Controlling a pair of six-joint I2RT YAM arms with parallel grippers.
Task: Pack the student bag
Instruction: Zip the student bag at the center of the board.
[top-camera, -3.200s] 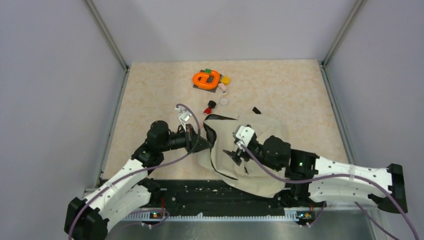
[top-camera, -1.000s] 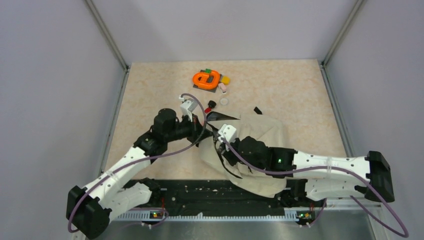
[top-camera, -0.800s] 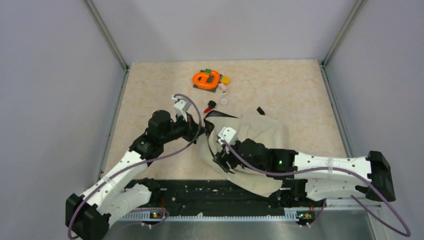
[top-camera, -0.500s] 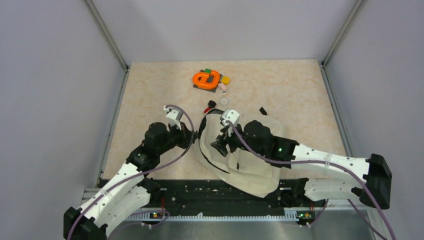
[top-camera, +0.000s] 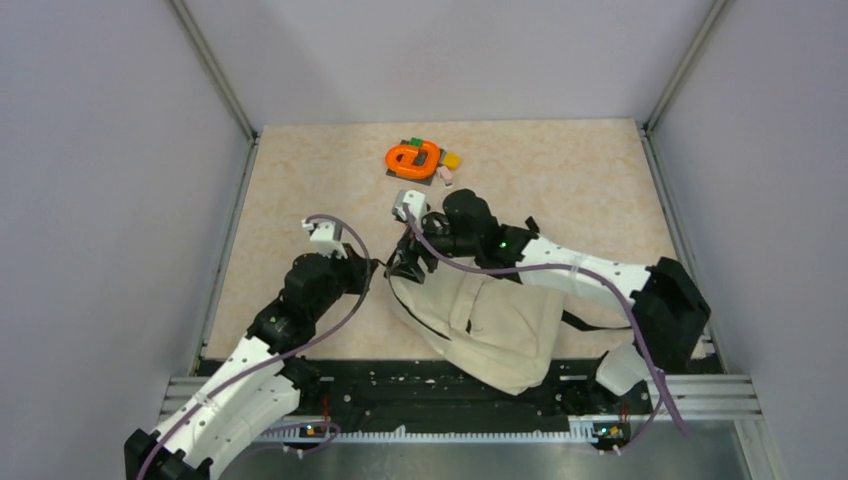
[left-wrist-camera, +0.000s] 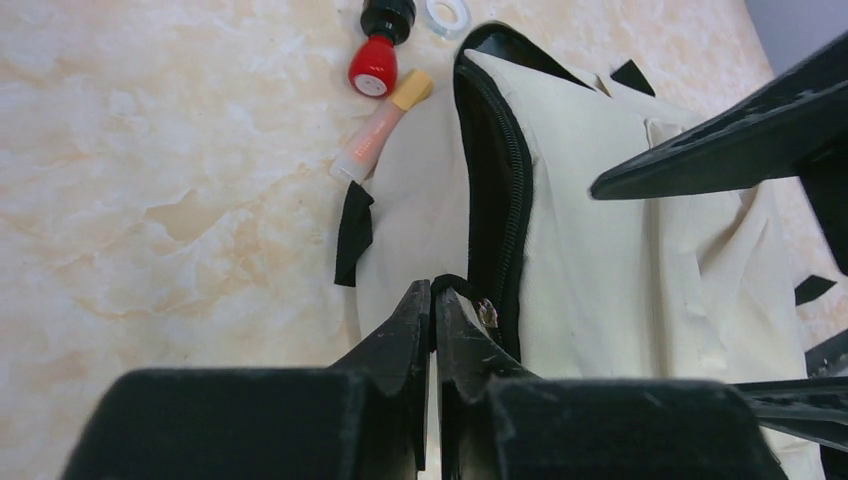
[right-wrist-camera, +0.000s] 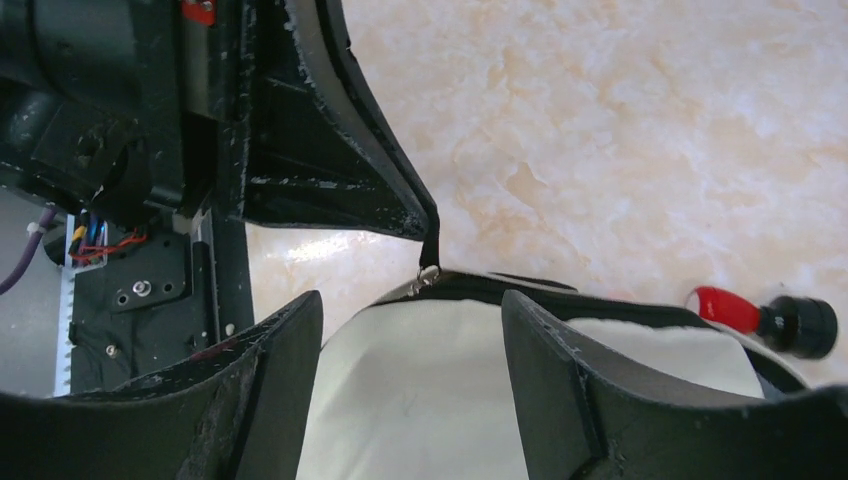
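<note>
The student bag, cream fabric with black zip and straps, lies near the table's front edge, its zip end pointing left and away. My left gripper is shut on the black zipper pull at the bag's left corner. My right gripper hovers open just over the same corner. Its fingers straddle the black zip edge without gripping it. The bag's inside does not show.
A red nail-polish bottle, a pink lip-gloss tube and a white ring lie just beyond the bag's top. Farther back sit an orange object, a yellow piece and a small pink item.
My right gripper has let go and opened, then swung from the bag's middle to its far-left corner. My left gripper moved left and away, still pinching the pull; the bag shifted toward the front.
</note>
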